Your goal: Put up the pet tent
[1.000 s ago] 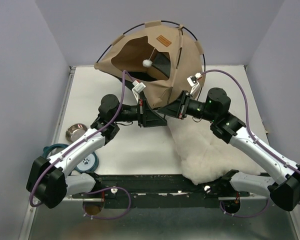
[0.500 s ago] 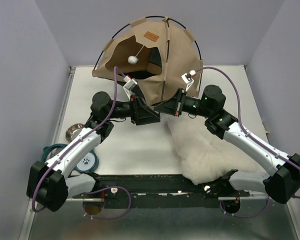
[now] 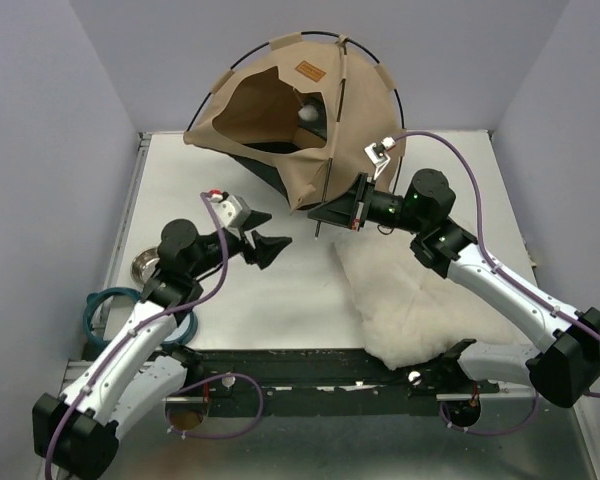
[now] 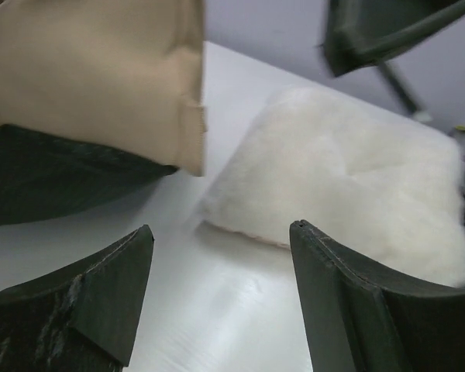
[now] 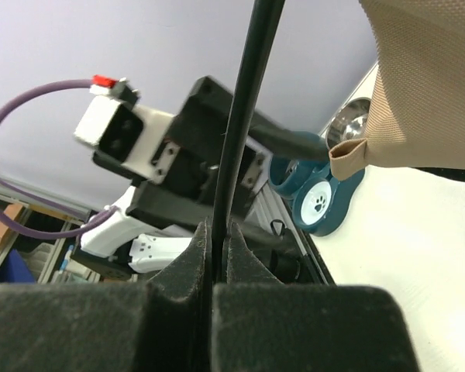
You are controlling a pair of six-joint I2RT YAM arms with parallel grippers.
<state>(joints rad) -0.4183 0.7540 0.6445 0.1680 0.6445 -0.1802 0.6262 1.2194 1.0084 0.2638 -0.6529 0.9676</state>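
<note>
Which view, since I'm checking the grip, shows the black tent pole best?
Right wrist: the black tent pole runs close-up through the shut right tool. Top external shows it only as a thin line under the pet tent; left wrist shows a blurred stub.

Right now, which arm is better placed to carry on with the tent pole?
Right, probably. The right gripper is shut on the thin black pole at the front edge of the pet tent. The left gripper is open, holds nothing and hangs apart from the tent.
</note>
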